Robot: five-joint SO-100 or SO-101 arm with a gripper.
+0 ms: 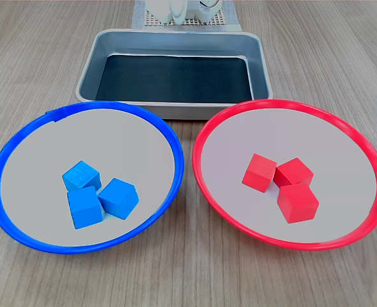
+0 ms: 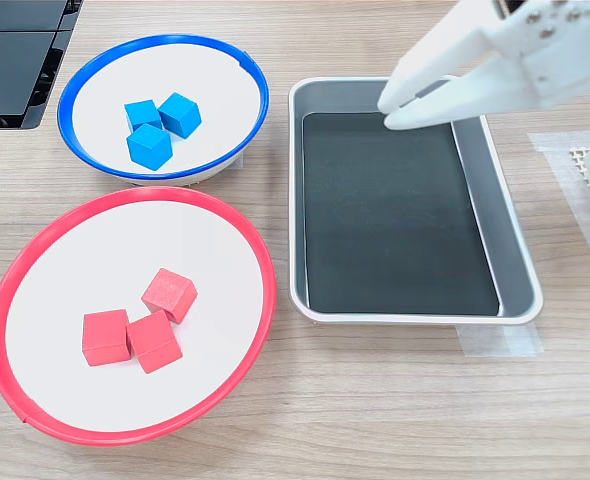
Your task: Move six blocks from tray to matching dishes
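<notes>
Matte, hard-looking cubes, all six out of the tray [image 2: 515, 270] and none left on its black floor. Three blue blocks [image 1: 99, 195] sat bunched in the blue-rimmed dish [image 1: 22, 147], touching one another, toward 6 o'clock of its centre in the first exterior view. Three red blocks [image 1: 282, 185] lay likewise clustered and touching in the red-rimmed dish [image 1: 367, 153], near its centre. Colours matched the rims in both exterior views, so by my reading the sorting was complete.

White fingers [image 2: 415, 100] hung over the tray's corner at about 1 o'clock in the second exterior view, slightly parted, nothing between them.

Handling, as judged: blocks probably light, rigid, not fragile, with flat faces giving decent grip. Best hold would be across two opposite flat faces, square on, not corner to corner. Clustered as they were, the outer faces of each group offered the only free approach; a block in contact with its neighbours would need nudging apart first. Dishes were shallow with sloped walls, so a dropped cube might slide inward. Wood-grain surface [image 1: 188, 281] lay beneath all.
</notes>
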